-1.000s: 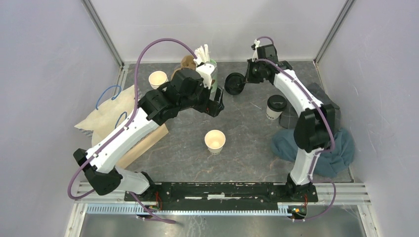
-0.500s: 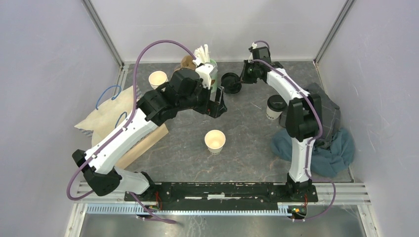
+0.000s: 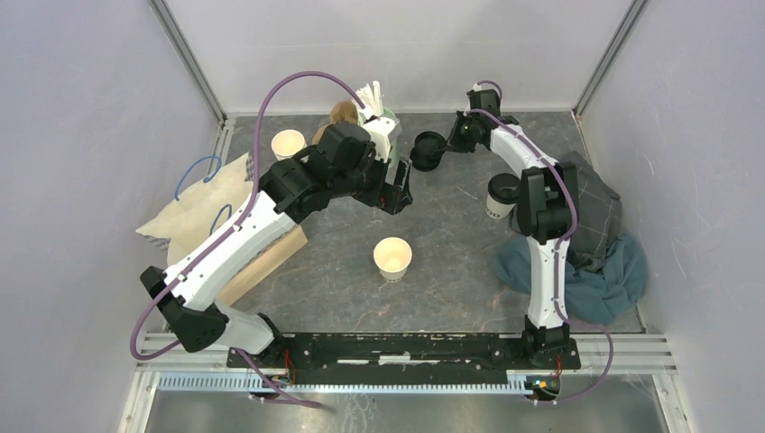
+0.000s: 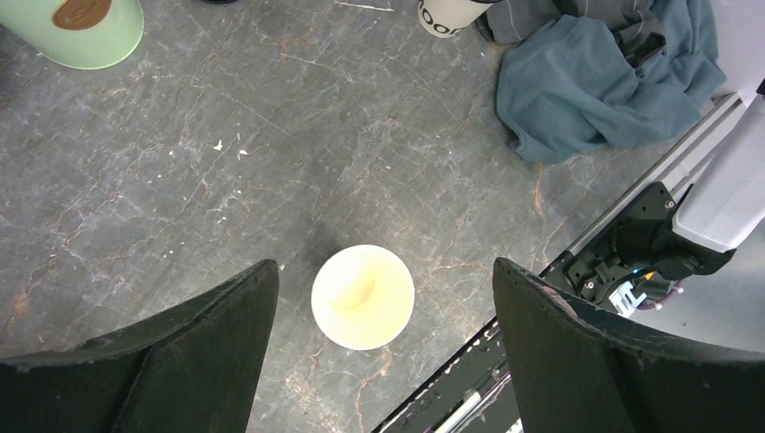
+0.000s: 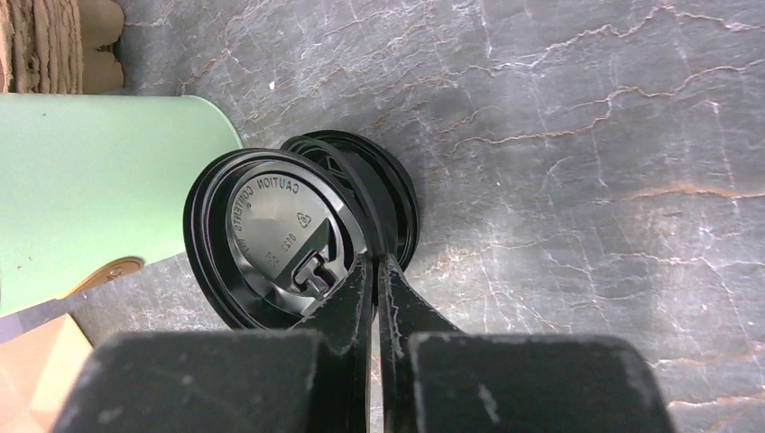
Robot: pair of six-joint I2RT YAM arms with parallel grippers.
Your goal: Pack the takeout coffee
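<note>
The left gripper (image 4: 383, 269) is hovering with its fingers spread wide. A lidless white paper cup (image 4: 363, 296) is sitting upright on the table (image 4: 225, 162) between them, touching neither. Beyond its left finger, a mint-green container (image 4: 81, 32) is running off the frame's edge. The right gripper (image 5: 372, 263) is pinching the rim of a loose black lid (image 5: 271, 236), fingers almost pressed together. That lid is hiding most of a second black round piece (image 5: 390, 194) behind it. The takeout coffee (image 3: 502, 195) is standing upright well right of both grippers, beside a teal cloth (image 3: 586, 271): white cup, dark print, black lid. The left wrist view is cutting off all but its printed lower wall.
</note>
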